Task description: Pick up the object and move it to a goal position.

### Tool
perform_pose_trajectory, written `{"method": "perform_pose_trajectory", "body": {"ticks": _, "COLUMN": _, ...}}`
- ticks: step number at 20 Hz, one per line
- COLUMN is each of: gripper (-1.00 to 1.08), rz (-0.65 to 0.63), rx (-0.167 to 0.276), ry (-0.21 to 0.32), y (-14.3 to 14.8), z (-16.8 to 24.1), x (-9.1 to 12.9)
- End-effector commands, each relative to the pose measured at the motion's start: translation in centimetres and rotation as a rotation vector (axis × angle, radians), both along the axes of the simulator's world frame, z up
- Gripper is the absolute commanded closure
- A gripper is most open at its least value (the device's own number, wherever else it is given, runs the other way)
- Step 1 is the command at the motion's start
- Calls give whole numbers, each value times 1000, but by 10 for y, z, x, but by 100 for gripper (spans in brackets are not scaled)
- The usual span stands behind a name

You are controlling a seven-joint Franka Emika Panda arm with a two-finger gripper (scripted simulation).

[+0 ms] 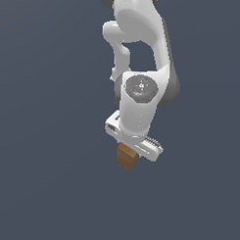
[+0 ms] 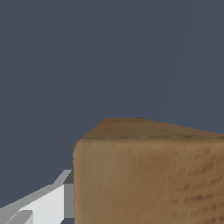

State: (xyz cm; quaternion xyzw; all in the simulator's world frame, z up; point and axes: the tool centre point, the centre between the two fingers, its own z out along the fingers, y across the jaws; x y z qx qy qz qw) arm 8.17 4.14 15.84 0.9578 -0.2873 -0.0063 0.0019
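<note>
Dark slate-blue, featureless ground is seen on all sides, with no edge or wall shown. Wide open space is left at the exterior view's left and right. At centre, the cube [image 1: 126, 156] is seen directly under the gripper [image 1: 133, 142]; the jaws are closed on it.

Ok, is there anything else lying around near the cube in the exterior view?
No, in the exterior view only the brown cube shows directly under the white hand, against plain dark grey background.
</note>
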Motion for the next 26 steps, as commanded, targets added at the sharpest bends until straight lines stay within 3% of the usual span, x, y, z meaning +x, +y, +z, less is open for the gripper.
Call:
{"method": "perform_pose_trajectory", "body": {"ticks": 1, "gripper": 108, "rz": -2, "rx": 0, "ry": -12, "y": -22, "z": 19, "x": 6}}
{"method": "perform_pose_trajectory", "body": {"ticks": 16, "gripper": 108, "rz": -1, "rx": 0, "ry": -13, "y": -161, "z": 101, "x": 28}}
{"method": "perform_pose_trajectory", "body": {"ticks": 26, "gripper": 108, "rz": -1, "rx": 0, "ry": -13, "y": -216, "z": 134, "x": 40}}
